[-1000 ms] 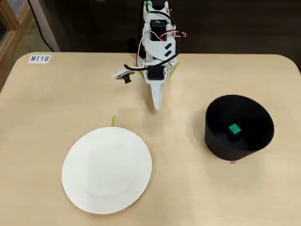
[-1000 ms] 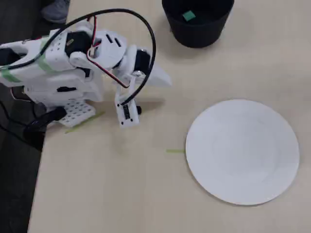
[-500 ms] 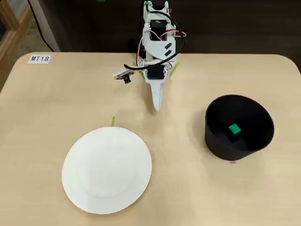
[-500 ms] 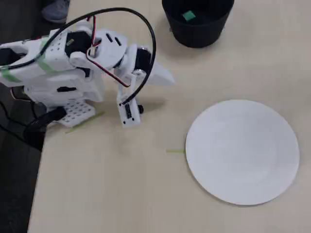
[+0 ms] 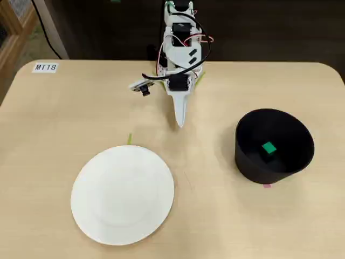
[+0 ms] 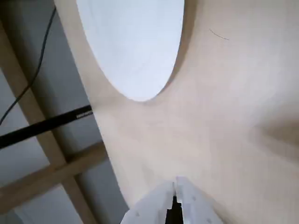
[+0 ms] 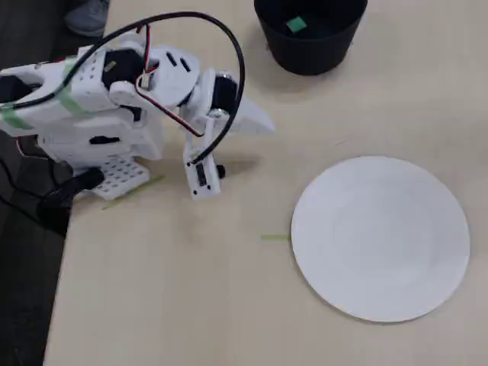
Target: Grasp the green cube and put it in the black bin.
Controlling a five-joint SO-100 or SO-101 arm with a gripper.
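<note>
A tiny bright green cube lies inside the round matte black bin on the pale wooden desk, well apart from the white tool (fingers closed together, empty).

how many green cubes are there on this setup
1. The green cube lies inside the black bin, on its floor, seen in both fixed views. None shows on the table or the white plate; the thin green tape strip by the plate is no cube.
</note>
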